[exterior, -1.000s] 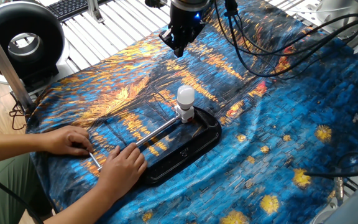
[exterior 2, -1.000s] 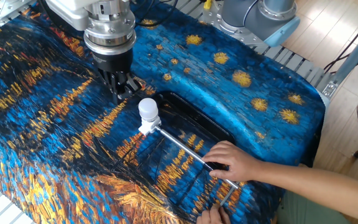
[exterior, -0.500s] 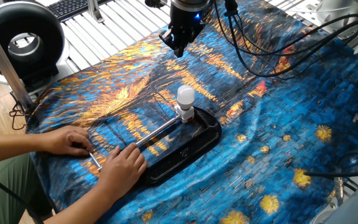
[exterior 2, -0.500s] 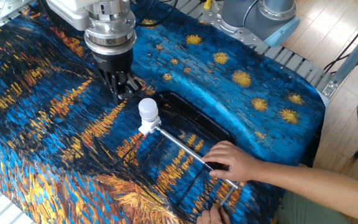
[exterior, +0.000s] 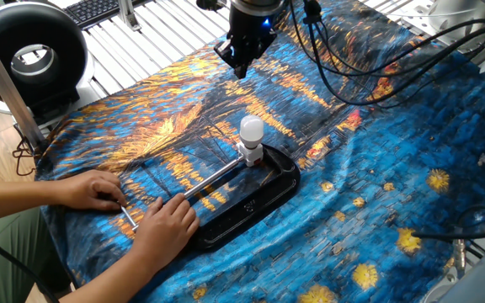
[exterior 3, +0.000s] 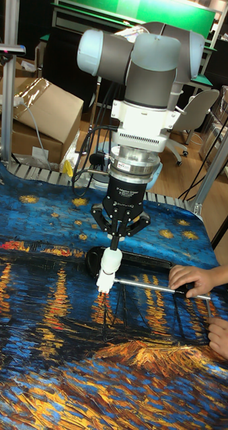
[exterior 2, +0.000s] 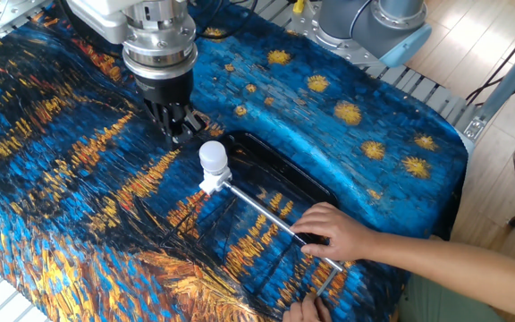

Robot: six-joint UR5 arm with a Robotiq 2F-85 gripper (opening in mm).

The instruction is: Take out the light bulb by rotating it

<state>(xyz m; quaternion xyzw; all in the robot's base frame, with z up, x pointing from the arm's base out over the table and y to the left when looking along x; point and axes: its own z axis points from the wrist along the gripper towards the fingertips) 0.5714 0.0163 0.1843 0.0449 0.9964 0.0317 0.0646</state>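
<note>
The light bulb [exterior: 252, 129] [exterior 2: 212, 155] [exterior 3: 112, 259] stands upright, white and round-topped, screwed into a small white socket [exterior: 252, 155] at the end of a metal rod [exterior: 209, 179]. My gripper [exterior: 241, 69] [exterior 2: 178, 136] [exterior 3: 118, 240] hangs above the cloth beyond the bulb, pointing down. Its fingertips are drawn together with nothing between them. The two fixed views show a clear gap between it and the bulb. In the tall view its tips sit just over the globe.
A person's hands [exterior: 91, 189] [exterior 2: 329, 228] hold the rod's other end down. A black tray [exterior: 280, 189] lies under the socket on the blue and orange painted cloth [exterior: 394, 151]. Cables trail behind the arm. A black round fan [exterior: 32, 55] stands at the far left.
The gripper has shifted very slightly toward the bulb. The bulb, rod and hands have stayed put.
</note>
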